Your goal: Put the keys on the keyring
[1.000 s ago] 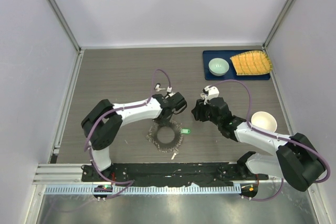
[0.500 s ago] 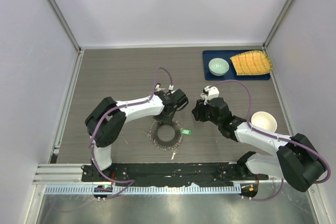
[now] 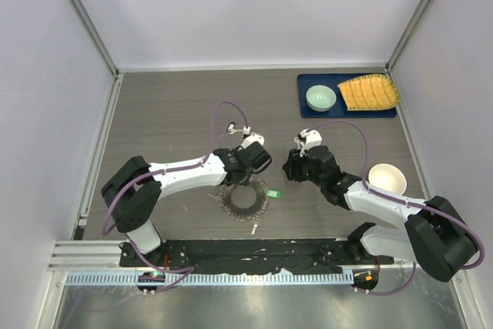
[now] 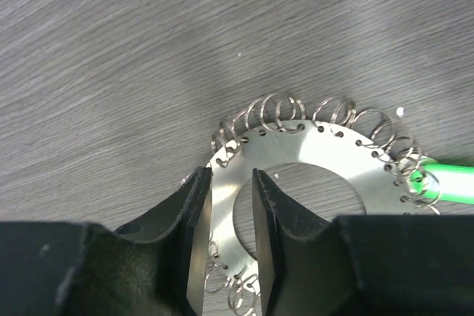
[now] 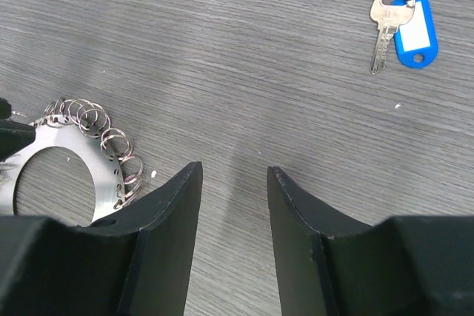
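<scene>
The keyring point(image 3: 243, 199) lies flat on the table, a bristly ring strung with small wire loops, also seen in the left wrist view point(image 4: 318, 153) and the right wrist view point(image 5: 67, 153). A green key point(image 3: 271, 193) rests at its right rim point(image 4: 444, 183). My left gripper point(image 3: 245, 176) point(image 4: 231, 183) stands over the ring's band, one finger outside the rim and one over the hole, with a narrow gap. To the ring's right hovers my right gripper point(image 3: 289, 166) point(image 5: 233, 172), open and empty. A blue key point(image 5: 404, 24) lies on the table beyond it.
At the back right a blue tray point(image 3: 308, 82) holds a green bowl point(image 3: 320, 98) and a yellow ribbed thing point(image 3: 370, 92). A white bowl point(image 3: 387, 179) sits beside the right arm. A small pale bit point(image 3: 254, 229) lies near the front rail.
The left arm's elbow has swung left and its gripper has shifted slightly over the keyring's far rim. The keyring, green key and right arm have barely moved.
</scene>
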`<state>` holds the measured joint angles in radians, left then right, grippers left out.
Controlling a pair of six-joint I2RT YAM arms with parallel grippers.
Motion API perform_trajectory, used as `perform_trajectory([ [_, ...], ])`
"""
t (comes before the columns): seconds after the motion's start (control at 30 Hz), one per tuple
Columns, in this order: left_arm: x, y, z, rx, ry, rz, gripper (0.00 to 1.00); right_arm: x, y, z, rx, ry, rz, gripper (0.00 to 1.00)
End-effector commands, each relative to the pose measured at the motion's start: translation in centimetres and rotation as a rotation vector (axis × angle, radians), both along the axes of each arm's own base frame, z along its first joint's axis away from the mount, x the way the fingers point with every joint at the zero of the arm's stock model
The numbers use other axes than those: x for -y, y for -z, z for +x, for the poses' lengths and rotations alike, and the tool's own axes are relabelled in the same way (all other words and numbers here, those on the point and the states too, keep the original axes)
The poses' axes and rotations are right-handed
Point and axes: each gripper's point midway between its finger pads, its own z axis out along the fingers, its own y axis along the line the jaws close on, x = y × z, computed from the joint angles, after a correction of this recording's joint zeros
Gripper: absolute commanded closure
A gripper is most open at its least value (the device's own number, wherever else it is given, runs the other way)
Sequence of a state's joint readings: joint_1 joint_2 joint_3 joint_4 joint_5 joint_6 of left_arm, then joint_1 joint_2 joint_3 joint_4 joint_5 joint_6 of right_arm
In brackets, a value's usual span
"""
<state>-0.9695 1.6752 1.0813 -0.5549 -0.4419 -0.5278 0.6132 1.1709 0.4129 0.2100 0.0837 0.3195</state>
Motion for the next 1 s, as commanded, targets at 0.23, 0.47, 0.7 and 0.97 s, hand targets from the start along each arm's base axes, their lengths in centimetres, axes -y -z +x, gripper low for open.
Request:
perform_trajectory([
  [0.23, 0.7, 0.0, 1.2, 0.094, -0.033, 0.011, 0.75, -0.5, -1.7, 0.7, 0.062, -0.004, 0.042, 0.53],
  [0.47, 0.5, 0.8, 1.0, 0.076, -0.033, 0.037, 0.76, -0.6, -1.8, 0.7, 0.063, -0.008, 0.046, 0.53],
  [0.7, 0.2, 1.4, 0.8, 0.062, -0.040, 0.063, 0.76, -0.6, -1.8, 0.6, 0.063, -0.009, 0.047, 0.53],
  [0.97, -0.2, 1.8, 0.6, 0.050, -0.042, 0.083, 0.77, -0.6, -1.7, 0.6, 0.060, -0.009, 0.049, 0.53],
])
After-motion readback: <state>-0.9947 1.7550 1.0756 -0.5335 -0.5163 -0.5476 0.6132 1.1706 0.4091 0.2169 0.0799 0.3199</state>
